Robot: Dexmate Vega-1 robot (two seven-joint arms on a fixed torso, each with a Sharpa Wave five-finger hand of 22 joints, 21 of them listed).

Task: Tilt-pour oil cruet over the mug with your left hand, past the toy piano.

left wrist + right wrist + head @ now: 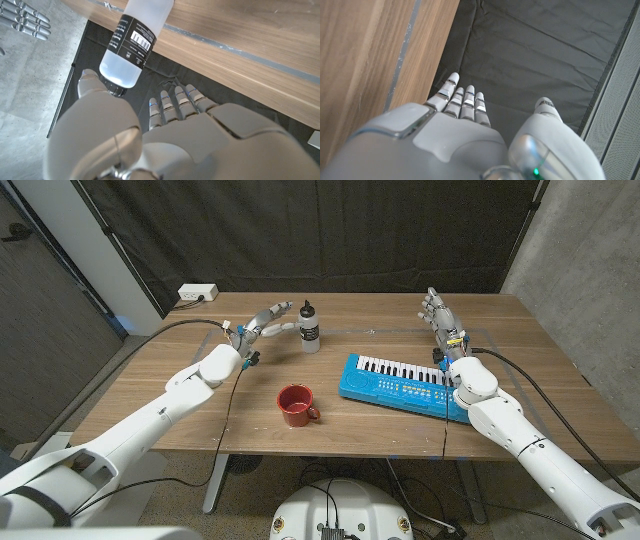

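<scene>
I have my left hand (262, 322) reaching toward the oil cruet (309, 326), which stands upright on the far middle of the tabletop (180, 415); the fingers are spread and holding nothing, their tips just beside the bottle on its left, and I cannot tell whether any of them touches it yet. My right hand (440, 322) stands on the far right with fingers straight and apart, grasping nothing, just beyond the toy piano (400, 384). The mug (296, 405) sits near me, in the middle, left of the piano and well apart from the cruet.

The main risk as I see it is knocking the cruet over; it is tall and narrow, and a sideways push from my fingertips before they wrap around it would tip it. A loose hold could let it slip while tilting.

There is open room between cruet and mug; the piano's left end lies close to that path, so I would stay left of it.
</scene>
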